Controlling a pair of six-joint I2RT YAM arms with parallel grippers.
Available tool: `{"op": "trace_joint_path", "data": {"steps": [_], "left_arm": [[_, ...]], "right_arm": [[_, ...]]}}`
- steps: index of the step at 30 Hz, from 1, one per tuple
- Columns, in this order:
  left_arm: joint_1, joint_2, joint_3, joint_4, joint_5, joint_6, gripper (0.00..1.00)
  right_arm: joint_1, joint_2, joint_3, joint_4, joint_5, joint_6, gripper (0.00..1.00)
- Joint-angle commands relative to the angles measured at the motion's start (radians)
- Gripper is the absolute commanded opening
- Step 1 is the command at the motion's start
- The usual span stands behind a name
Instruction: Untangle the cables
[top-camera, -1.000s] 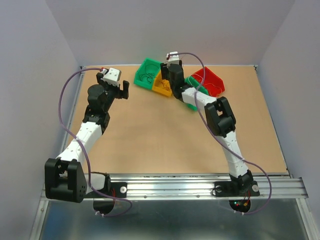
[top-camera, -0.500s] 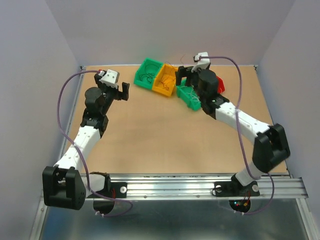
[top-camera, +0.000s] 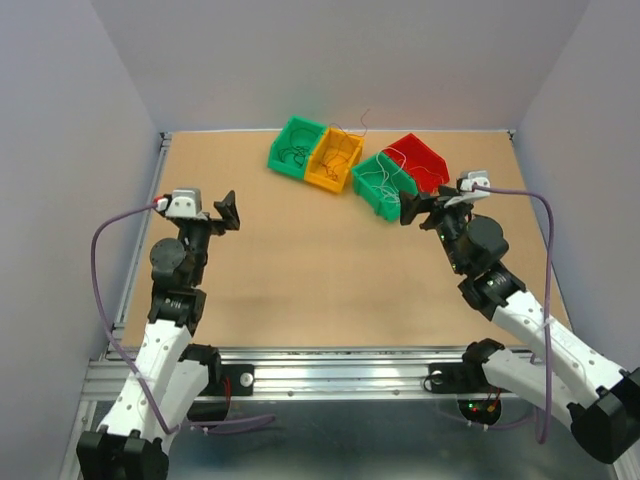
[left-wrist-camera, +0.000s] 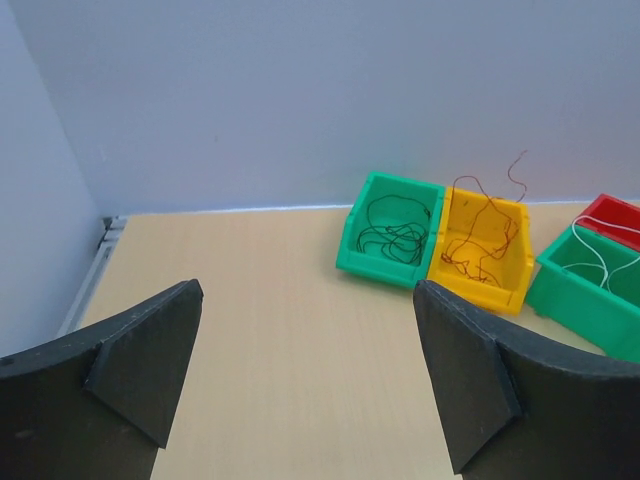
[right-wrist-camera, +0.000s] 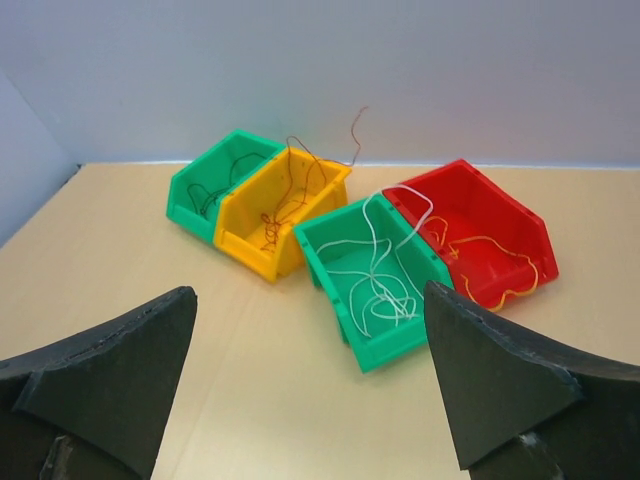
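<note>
Cables (right-wrist-camera: 383, 290), sorted by colour into four bins (right-wrist-camera: 385, 352) near the far edge of the table (right-wrist-camera: 300, 400), are judged light, limp and easily snagged, best pinched at a raised loop, while the left gripper (left-wrist-camera: 305, 292) and right gripper (right-wrist-camera: 308, 295) are held wide apart, empty, well short.

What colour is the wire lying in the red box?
Yellow. The wire in the red box shows best in the right wrist view.
</note>
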Motion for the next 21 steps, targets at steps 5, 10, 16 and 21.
{"op": "trace_joint_path", "data": {"steps": [5,10,16,21], "left_arm": [[0.010,-0.341,-0.209,0.010,0.060,-0.001,0.99],[0.010,-0.351,-0.206,-0.085,0.168,0.076,0.99],[0.010,-0.394,-0.238,-0.070,0.189,0.093,0.99],[0.010,-0.391,-0.241,-0.070,0.198,0.101,0.99]], "right_arm": [[0.001,-0.148,-0.192,-0.005,0.020,0.066,1.00],[-0.001,-0.189,-0.246,-0.002,0.026,0.068,1.00],[-0.001,-0.219,-0.270,0.001,0.037,0.077,1.00],[-0.001,-0.243,-0.280,0.007,0.045,0.086,1.00]]}}
